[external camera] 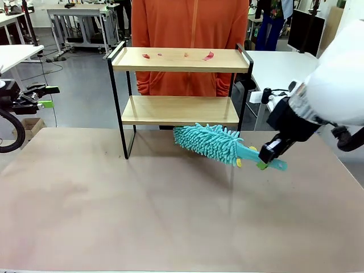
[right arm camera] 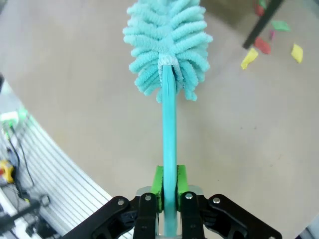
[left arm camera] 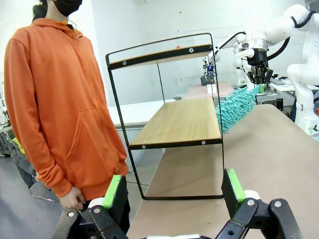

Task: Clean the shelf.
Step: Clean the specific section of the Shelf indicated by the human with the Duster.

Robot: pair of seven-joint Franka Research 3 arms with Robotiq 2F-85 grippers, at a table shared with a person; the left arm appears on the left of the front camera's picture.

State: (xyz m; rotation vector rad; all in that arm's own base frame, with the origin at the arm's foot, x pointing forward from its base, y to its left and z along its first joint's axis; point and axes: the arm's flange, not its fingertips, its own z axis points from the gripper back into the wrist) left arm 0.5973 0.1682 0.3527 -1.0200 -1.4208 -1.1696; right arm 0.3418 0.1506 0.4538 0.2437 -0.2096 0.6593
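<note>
The shelf [external camera: 179, 60] stands at the table's far side, two wooden boards in a black frame. Small red scraps [external camera: 209, 56] lie on its top board. A teal fluffy duster [external camera: 207, 142] hangs just above the table in front of the shelf's lower right corner. My right gripper [external camera: 268, 154] is shut on its handle [right arm camera: 169, 144], the green pads [right arm camera: 158, 180] pressed on both sides. The duster head [right arm camera: 167, 45] points away from the wrist. My left gripper [left arm camera: 173, 189] is open and holds nothing, off the table's left edge [external camera: 48, 96], facing the shelf's end [left arm camera: 179, 119].
A person in an orange hoodie [external camera: 190, 23] stands right behind the shelf, hands low [left arm camera: 72, 198]. Red, yellow and green scraps [right arm camera: 262, 45] lie on the tabletop near a black shelf leg [right arm camera: 264, 22]. The brown tabletop [external camera: 142, 210] stretches toward me.
</note>
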